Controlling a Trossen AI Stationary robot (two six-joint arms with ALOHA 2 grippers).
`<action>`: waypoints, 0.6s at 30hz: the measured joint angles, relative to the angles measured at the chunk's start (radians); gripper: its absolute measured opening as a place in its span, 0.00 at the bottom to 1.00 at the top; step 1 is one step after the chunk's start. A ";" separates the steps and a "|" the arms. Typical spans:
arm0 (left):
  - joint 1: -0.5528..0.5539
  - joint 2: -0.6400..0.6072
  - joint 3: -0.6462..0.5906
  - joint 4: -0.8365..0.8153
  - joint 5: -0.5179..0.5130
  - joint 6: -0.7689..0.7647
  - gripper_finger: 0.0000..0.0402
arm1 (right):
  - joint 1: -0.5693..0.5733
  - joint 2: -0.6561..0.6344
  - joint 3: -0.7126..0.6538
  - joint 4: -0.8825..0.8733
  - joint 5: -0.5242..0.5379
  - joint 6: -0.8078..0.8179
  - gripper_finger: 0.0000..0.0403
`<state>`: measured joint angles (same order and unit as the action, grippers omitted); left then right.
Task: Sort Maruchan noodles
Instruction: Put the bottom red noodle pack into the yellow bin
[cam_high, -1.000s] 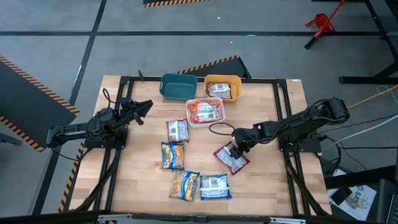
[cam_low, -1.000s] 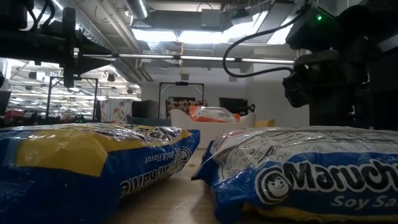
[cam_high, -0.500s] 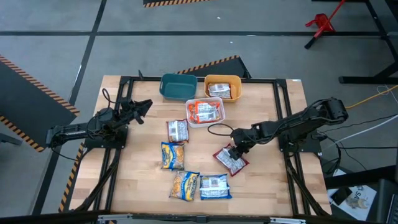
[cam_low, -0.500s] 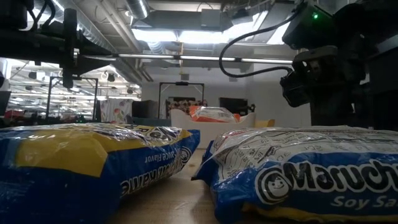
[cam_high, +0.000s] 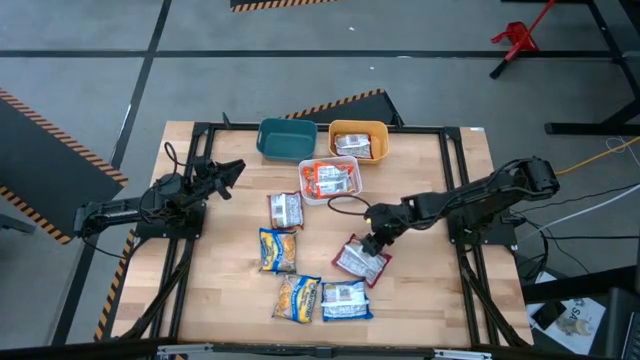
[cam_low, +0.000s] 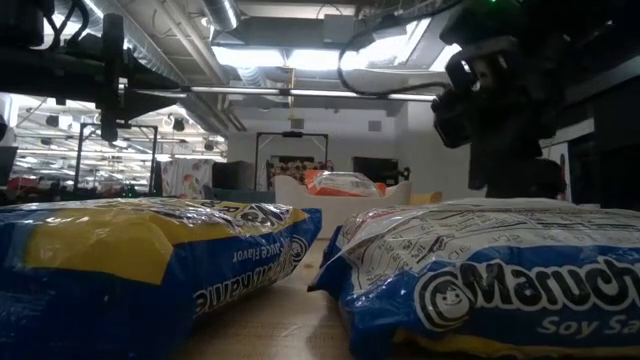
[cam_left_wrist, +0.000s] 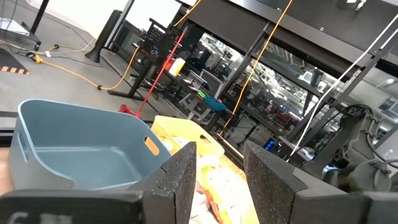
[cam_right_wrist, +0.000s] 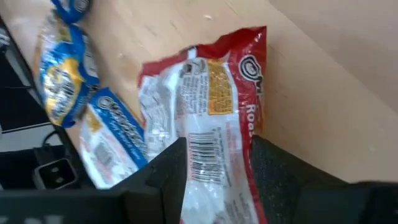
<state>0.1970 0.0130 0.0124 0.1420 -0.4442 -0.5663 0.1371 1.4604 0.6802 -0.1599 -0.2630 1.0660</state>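
Observation:
My right gripper (cam_high: 372, 246) is over the middle of the table, shut on a maroon-white Maruchan packet (cam_high: 360, 261), which also shows in the right wrist view (cam_right_wrist: 205, 99). A second maroon-white packet (cam_high: 285, 210) lies flat near the centre. Two blue-yellow packets (cam_high: 279, 250) (cam_high: 298, 297) (cam_high: 346, 300) and a blue-white one lie flat toward the near edge. Orange-red packets lie in the white bin (cam_high: 330, 196), and one packet lies in the orange bin (cam_high: 381, 128). The teal bin (cam_high: 287, 138) holds nothing. My left gripper (cam_high: 232, 172) waits open above the table's left side. My right gripper pinches the maroon-white packet between its two fingers (cam_right_wrist: 165, 177) at the end by the barcode (cam_right_wrist: 208, 152), coming from above at a slant. The packet stretches out ahead of the fingers. Whether its free end (cam_right_wrist: 249, 46) still touches the table, I cannot tell.
The three bins stand together at the far middle of the table. Bare wood lies to the right of the held packet (cam_high: 430, 280) and along the near left (cam_high: 215, 290). In the low view two blue packets (cam_low: 150, 250) (cam_low: 500, 280) fill the foreground.
My right gripper has moved toward the table's left edge and risen, closing on the maroon-white packet. The packet has shifted left with it, closer to the blue-yellow packets.

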 joint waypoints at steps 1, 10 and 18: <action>0.000 0.000 0.000 0.000 0.000 0.000 0.32 | 0.000 -0.001 0.006 0.001 0.000 0.000 0.39; 0.000 0.000 0.000 0.000 0.000 0.000 0.32 | -0.003 -0.001 0.013 -0.016 -0.021 -0.121 0.25; 0.000 0.000 0.000 0.000 0.000 0.000 0.32 | -0.104 -0.003 0.014 -0.005 -0.075 -0.310 0.51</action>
<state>0.1970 0.0130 0.0124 0.1417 -0.4442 -0.5660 0.0336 1.4578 0.6941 -0.1650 -0.3383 0.7555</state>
